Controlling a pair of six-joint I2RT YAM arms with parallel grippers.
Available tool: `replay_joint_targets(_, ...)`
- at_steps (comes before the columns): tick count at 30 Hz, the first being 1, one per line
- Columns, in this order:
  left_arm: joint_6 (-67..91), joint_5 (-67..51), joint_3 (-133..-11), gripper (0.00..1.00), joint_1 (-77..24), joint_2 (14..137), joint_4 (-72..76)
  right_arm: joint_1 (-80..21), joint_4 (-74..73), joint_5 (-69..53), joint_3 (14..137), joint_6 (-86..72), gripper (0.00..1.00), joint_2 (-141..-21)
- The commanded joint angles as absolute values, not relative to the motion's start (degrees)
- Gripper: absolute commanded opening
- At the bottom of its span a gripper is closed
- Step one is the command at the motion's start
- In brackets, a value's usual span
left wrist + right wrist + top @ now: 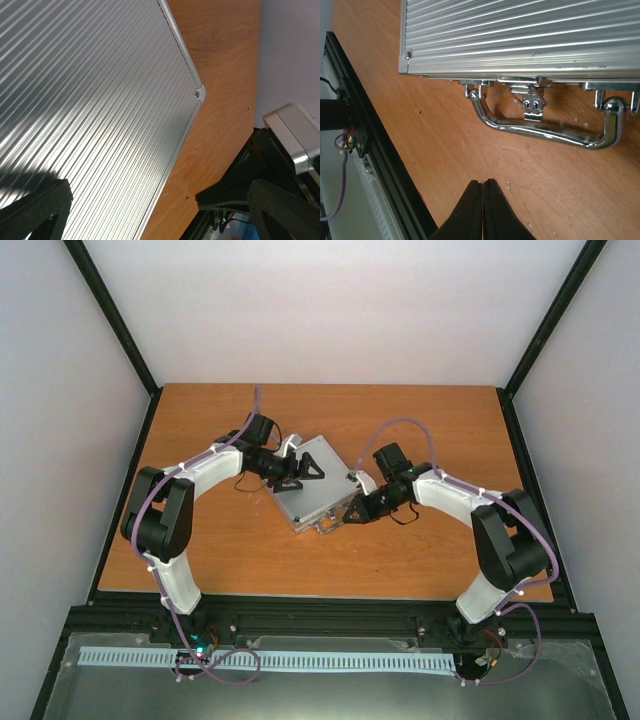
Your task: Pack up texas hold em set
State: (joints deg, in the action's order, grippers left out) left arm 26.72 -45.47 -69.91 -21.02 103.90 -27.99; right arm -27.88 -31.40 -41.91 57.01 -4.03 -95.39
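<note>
Hovering pinched shut and empty, right tool (482, 183) points at handle (540, 133), which lies crosswise just beyond it on closed case (520, 35), flat mid-bench (560, 195); left tool (303, 472) spreads open over the lid.

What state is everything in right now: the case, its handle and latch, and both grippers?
Case: closed, lid down, flat on the table.
Handle: swung out from the case edge, lying on the table.
Centre latch: cannot tell whether fastened.
Left gripper: open, over the case lid, holding nothing.
Right gripper: shut, empty, just short of the handle.
</note>
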Motion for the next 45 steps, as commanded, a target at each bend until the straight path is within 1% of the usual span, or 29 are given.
replay_joint_targets(1,25.80,-42.23,-68.66,1.00,-21.52,107.16,-31.27,-27.86,-29.02,-42.58,54.40,-3.81,0.03,-93.00)
replay_joint_targets(7,25.75,-42.45,-68.86,1.00,-21.50,107.88,-31.19,-27.86,-20.19,-44.64,52.51,-8.90,0.03,-98.05)
replay_joint_targets(13,25.30,-42.39,-69.51,1.00,-21.50,108.36,-31.98,-27.86,-9.07,-43.62,49.09,-14.87,0.03,-98.88)
replay_joint_targets(20,25.31,-42.02,-69.52,1.00,-21.45,109.04,-32.08,-27.91,-5.54,-45.87,48.82,-16.46,0.03,-101.16)
replay_joint_targets(33,25.19,-42.01,-70.31,1.00,-21.45,110.08,-32.53,-27.94,-0.71,-45.28,48.54,-20.43,0.03,-104.91)
replay_joint_targets(40,25.20,-42.34,-69.34,1.00,-21.46,110.25,-32.07,-28.08,-0.30,-42.65,50.14,-22.57,0.03,-107.75)
replay_joint_targets(45,25.23,-42.37,-68.50,1.00,-21.46,109.81,-31.87,-28.70,-1.12,-37.01,49.32,-23.31,0.03,-107.44)
